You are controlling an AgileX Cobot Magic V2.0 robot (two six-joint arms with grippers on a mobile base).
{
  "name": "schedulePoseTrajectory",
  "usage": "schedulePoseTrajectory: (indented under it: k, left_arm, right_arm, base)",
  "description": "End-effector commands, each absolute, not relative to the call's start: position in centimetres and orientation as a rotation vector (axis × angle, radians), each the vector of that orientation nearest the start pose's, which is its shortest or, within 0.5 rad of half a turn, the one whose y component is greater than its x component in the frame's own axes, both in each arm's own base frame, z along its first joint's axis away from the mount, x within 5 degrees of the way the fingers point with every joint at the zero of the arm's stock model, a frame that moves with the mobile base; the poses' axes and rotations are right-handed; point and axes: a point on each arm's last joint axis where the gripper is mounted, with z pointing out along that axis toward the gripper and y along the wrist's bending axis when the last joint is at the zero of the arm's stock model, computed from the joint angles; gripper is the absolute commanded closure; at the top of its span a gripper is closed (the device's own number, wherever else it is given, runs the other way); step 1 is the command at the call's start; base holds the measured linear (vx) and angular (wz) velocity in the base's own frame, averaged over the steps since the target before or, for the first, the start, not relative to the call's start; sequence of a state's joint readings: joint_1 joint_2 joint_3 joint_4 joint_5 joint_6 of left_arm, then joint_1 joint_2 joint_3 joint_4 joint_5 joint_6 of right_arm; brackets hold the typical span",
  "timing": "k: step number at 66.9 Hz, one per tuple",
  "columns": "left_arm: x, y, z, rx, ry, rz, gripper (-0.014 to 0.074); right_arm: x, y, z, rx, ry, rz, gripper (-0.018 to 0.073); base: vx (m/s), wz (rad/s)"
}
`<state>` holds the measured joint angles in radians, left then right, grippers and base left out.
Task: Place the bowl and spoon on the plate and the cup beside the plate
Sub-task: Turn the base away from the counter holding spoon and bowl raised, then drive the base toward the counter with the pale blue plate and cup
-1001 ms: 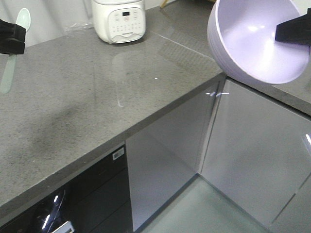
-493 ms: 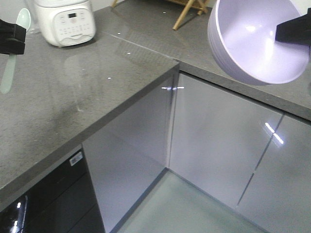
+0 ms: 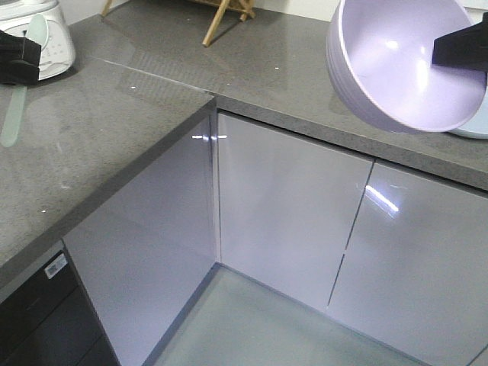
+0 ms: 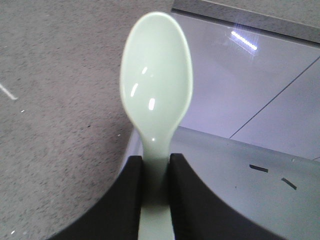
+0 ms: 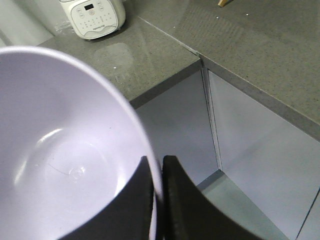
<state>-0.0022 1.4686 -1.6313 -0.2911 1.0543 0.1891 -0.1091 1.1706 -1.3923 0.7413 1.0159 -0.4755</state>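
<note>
Left gripper (image 4: 156, 167) pinching spoon (image 4: 156, 85) by handle, head up, held in air at counter (image 3: 114, 130) edge. Right gripper (image 5: 158, 167) clamped on bowl (image 5: 60, 150) rim, one finger inside, one outside. Bowl tilted, aloft over cabinet doors (image 3: 290, 206) near counter's inner corner.

plate (image 3: 475, 126) mostly hidden behind bowl (image 3: 396, 61), cut by right edge; spoon (image 4: 156, 85) handle end cropped at bottom edge.
</note>
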Motion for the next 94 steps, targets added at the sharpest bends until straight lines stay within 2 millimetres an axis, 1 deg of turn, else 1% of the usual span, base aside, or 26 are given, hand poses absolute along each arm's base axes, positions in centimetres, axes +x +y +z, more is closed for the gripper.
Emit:
schedulePoseTrajectory:
  k: [1, 94]
  left_arm:
    - [30.01, -2.52, 45.08, 0.165, 2.224, -0.294, 0.0604]
    - [30.01, -2.52, 45.08, 0.165, 2.224, -0.294, 0.0603]
  right_arm:
    - [21.86, 2.84, 47.37, -0.252, 1.949, 0.571, 0.0565]
    - [21.86, 2.84, 47.37, -0.252, 1.949, 0.571, 0.0565]
  base:
    - [0.0, -0.23]
    - [0.0, -0.2]
